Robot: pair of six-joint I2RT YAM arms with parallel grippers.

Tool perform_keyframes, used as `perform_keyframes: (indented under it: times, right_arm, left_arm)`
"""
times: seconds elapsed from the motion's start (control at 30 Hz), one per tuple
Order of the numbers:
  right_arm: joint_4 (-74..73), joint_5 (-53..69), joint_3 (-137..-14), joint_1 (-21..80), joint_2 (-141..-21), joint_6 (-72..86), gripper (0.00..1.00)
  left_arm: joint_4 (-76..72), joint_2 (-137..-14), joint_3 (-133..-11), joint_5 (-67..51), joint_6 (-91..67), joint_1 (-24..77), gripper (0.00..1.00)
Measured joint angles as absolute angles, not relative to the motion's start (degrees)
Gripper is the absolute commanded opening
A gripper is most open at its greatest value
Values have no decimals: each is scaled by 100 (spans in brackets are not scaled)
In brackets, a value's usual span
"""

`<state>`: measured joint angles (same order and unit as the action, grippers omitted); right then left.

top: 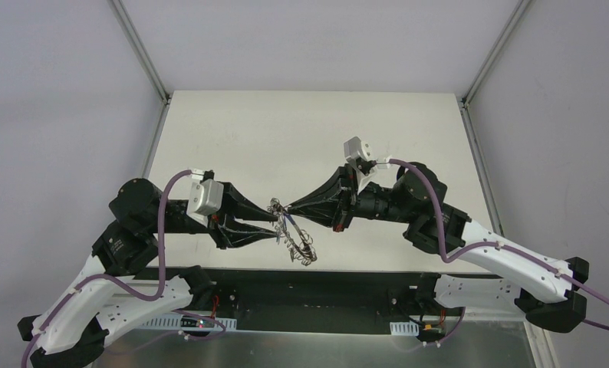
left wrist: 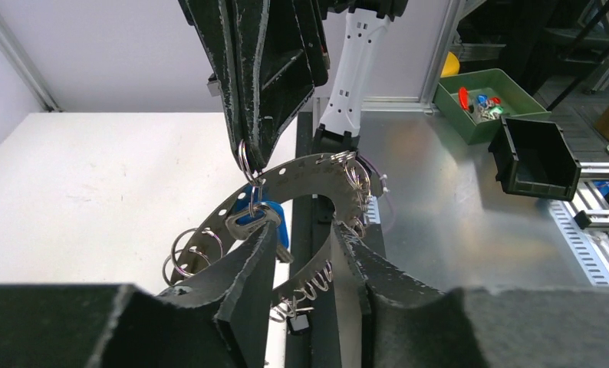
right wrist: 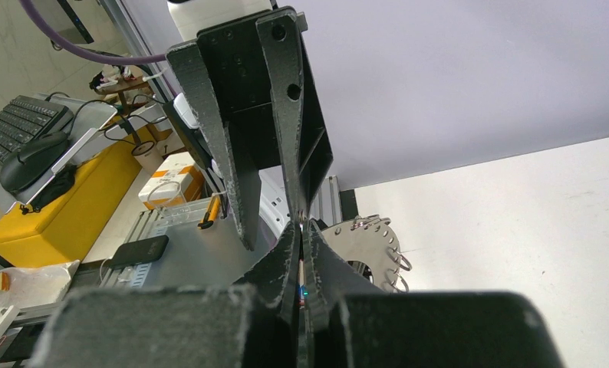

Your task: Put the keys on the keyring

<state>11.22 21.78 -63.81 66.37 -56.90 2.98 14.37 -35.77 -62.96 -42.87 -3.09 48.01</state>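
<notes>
The keyring (top: 300,244) is a flat silvery ring plate with holes and many small wire loops. It hangs in the air between both grippers. My right gripper (top: 286,208) is shut on one small wire loop (left wrist: 244,157) at the ring's upper edge; in its own view its fingers (right wrist: 290,245) press together beside the ring (right wrist: 363,245). A blue-capped key (left wrist: 274,218) hangs from a loop by the ring. My left gripper (left wrist: 301,230) has its jaws apart. Its left fingertip (left wrist: 259,234) touches the key's metal head, and the ring's lower band runs between its fingers.
The white table (top: 309,138) lies under the ring. To the right of the left wrist view, a green bin (left wrist: 489,103) holds more coloured keys and a black bin (left wrist: 535,157) stands beside it on a metal shelf. A phone (right wrist: 136,251) lies off the table.
</notes>
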Motion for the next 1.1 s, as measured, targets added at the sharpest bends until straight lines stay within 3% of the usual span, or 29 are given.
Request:
perform_keyframes:
  times: [0.6, 0.67, 0.8, 1.1]
  right_arm:
    - [1461, 2189, -6200, 6663, -5601, 541, 0]
    - [1481, 2187, -6202, 6663, -5601, 541, 0]
    - [1485, 2187, -6202, 6663, -5601, 541, 0]
    - [1610, 2176, -6193, 6681, -5568, 556, 0]
  left_arm:
    - [720, -3754, -6296, -4145, -338, 4801, 35]
    - [659, -3789, -6296, -4147, -360, 4801, 31]
    - [600, -3815, -6289, -4152, -410, 4801, 1]
    - [475, -3824, -6283, -4189, -434, 4797, 0]
